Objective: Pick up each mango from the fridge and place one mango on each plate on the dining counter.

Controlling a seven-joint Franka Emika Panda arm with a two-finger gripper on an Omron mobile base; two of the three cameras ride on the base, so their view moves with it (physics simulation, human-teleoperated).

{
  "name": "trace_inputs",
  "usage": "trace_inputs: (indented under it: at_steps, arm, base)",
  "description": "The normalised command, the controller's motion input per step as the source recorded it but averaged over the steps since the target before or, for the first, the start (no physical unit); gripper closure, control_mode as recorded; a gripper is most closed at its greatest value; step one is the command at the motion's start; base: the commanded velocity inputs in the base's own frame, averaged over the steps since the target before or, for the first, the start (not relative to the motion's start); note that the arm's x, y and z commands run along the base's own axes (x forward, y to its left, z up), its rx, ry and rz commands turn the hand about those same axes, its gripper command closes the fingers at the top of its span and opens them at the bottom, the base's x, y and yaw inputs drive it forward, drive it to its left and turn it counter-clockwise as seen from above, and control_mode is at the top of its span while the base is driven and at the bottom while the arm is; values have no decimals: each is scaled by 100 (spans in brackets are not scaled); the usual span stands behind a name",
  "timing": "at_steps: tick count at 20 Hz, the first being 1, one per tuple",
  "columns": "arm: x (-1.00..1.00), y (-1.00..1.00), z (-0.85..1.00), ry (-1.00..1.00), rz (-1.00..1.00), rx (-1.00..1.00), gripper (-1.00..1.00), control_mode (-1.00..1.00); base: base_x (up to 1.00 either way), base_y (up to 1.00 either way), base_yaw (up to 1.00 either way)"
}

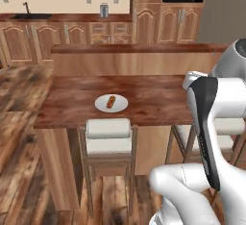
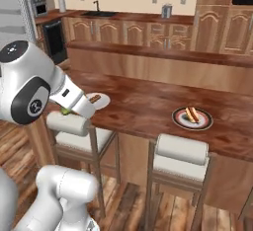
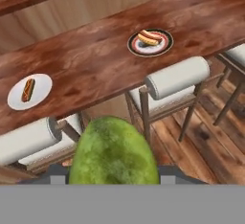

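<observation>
A yellow-green mango (image 3: pixel 114 151) sits large at the bottom of the hand view, with my gripper (image 3: pixel 113 177) shut on it; a sliver of the mango (image 2: pixel 65 110) peeks out under my forearm. I hold it above the stools, short of the dining counter (image 3: pixel 95 60). On the counter lies a plain white plate (image 3: pixel 42 85) (image 1: pixel 101 105) with one hot dog on it. To its right, a dark-rimmed plate (image 3: pixel 164 43) (image 2: pixel 179 119) carries one hot dog. The orange-red mango is out of view. A pale grey edge of the fridge (image 2: pixel 12 13) stands far left.
White-cushioned stools (image 3: pixel 177 77) (image 1: pixel 108 135) stand along the counter's near side, under my hand. A raised wooden ledge (image 1: pixel 139 48) backs the counter. Behind it run wooden cupboards with a sink (image 2: pixel 99 14). Bare counter wood lies between the two plates.
</observation>
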Motion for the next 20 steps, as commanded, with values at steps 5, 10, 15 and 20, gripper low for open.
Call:
trace_inputs:
  at_steps: [5, 10, 15, 20]
  arm:
    - [0, 0, 0, 0, 0, 0, 100, 100]
    - [0, 0, 0, 0, 0, 0, 100, 100]
    - [0, 0, 0, 0, 0, 0, 100, 100]
    - [0, 0, 0, 0, 0, 0, 100, 100]
  base:
    - [68, -90, 0]
    - [17, -86, -1]
    - [32, -57, -8]
    - [81, -9, -16]
